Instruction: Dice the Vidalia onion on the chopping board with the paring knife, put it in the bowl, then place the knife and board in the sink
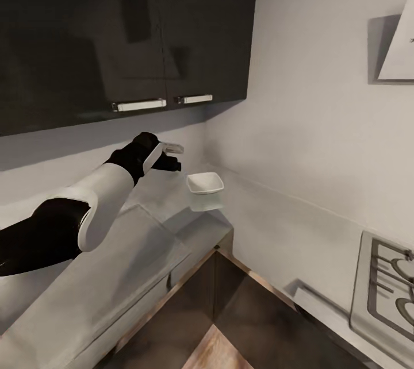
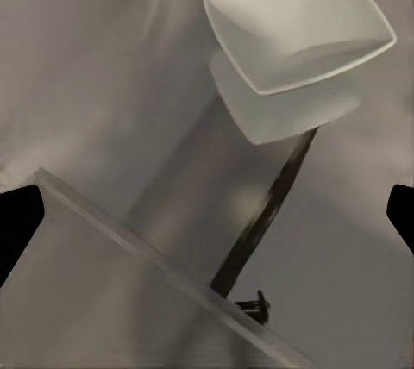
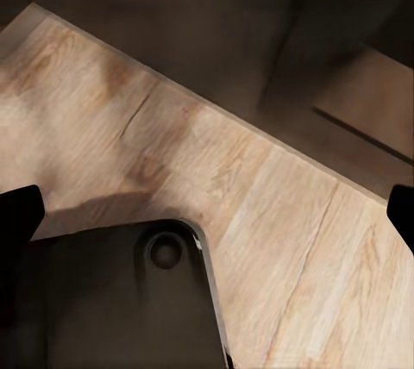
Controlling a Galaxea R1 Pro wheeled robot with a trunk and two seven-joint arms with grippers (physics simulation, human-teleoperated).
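Observation:
The white squarish bowl [image 1: 204,183] stands near the inner corner of the grey countertop [image 1: 115,254], and its inside looks bare. My left gripper [image 1: 170,156] hovers just left of the bowl, a little above the worktop. In the left wrist view the bowl [image 2: 297,24] lies ahead of the gripper [image 2: 207,222], whose jaws are open wide with nothing between them. My right gripper [image 3: 207,218] hangs open over the wooden floor [image 3: 285,205]. The Vidalia onion, chopping board, paring knife and sink are out of view.
Dark wall cabinets [image 1: 126,30] with two pale handles hang above the counter. A hob [image 1: 385,288] lies on the right-hand run of worktop, under a white hood [image 1: 398,41]. Dark base cabinets meet in the corner below the bowl.

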